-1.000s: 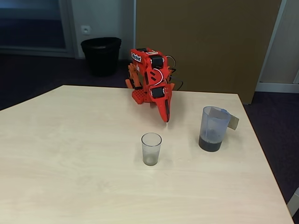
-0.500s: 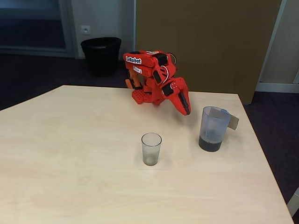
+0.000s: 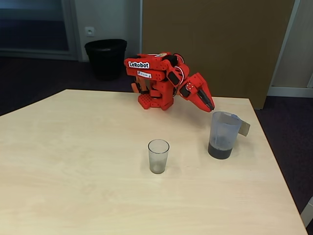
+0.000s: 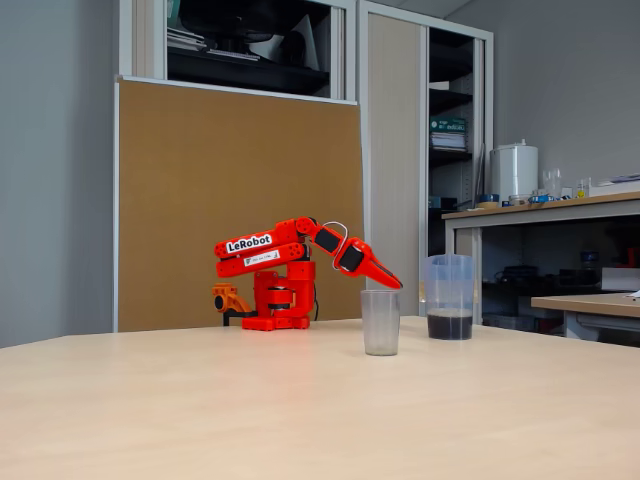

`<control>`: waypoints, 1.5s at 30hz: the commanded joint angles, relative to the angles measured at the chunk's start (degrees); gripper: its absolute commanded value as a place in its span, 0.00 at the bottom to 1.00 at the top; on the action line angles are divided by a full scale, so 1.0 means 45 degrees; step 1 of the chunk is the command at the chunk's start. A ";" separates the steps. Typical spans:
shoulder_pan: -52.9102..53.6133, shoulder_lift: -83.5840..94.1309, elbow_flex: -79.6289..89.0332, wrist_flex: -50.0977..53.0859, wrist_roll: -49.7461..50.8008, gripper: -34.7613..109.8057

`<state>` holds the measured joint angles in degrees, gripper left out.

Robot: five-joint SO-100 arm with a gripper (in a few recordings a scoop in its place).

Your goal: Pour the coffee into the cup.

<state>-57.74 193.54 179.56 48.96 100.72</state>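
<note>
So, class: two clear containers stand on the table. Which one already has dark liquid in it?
The taller jug with the handle; dark coffee fills its bottom. The shorter cup looks empty.

Only readable text I can spot is the white "LeRobot" sticker (image 3: 139, 64) on the upper link of the red arm (image 3: 161, 81), legible in both fixed views. There's a smaller white label just under it, but the print is too tiny to make out.
</note>
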 commanded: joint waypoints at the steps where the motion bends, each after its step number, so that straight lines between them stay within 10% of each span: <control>1: -0.0488 0.0137 0.0059 -0.0430 0.1328 0.24; 8: -0.1504 -0.0547 0.0000 -0.0195 0.3535 0.24; 21: -0.0684 -0.3145 -0.0879 -0.4102 -0.2715 0.38; 45: -0.0098 -0.7402 -0.1875 -0.8828 -0.3184 0.40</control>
<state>-58.27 163.21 176.13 8.26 86.40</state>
